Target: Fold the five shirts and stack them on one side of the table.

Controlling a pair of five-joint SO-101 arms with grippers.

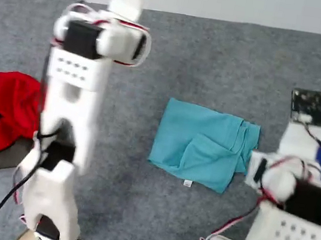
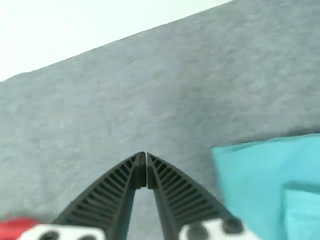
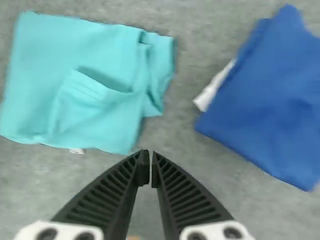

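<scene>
Where the teal shirt (image 1: pixel 202 144) lies: middle of the table (image 1: pixel 229 64), folded into a rough rectangle, sleeve flap on top.
Blue shirt (image 3: pixel 270 100): folded, by the right arm.
Red shirt (image 1: pixel 2 108): crumpled beside the left arm.
Left gripper (image 2: pixel 145 165): fingers together, empty.
Right gripper (image 3: pixel 146 157): fingers together, empty.

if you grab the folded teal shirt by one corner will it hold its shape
Probably not: the teal shirt looks like thin cloth with soft creases, so lifting one corner would likely let the fold fall open. Pushed, it would likely bunch up on the rough-looking grey table rather than slide.
</scene>
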